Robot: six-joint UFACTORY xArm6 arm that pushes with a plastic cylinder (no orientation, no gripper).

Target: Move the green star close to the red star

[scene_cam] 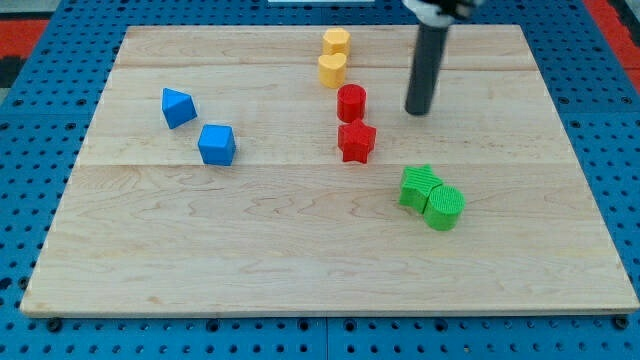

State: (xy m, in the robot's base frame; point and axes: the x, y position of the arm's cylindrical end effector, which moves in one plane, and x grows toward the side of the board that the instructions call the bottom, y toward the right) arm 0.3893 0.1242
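Note:
The green star (419, 186) lies at the view's lower right of the wooden board, touching a green cylinder (445, 208) on its lower right. The red star (356, 141) sits near the board's middle, up and left of the green star, with a gap between them. My tip (418, 111) rests on the board to the right of the red cylinder (351, 103), above the green star and apart from every block.
Two yellow blocks (333, 57) stand one behind the other at the view's top centre, just above the red cylinder. A blue block (178, 107) and a blue cube (216, 145) lie at the left. The board's edge (330, 312) runs along the bottom.

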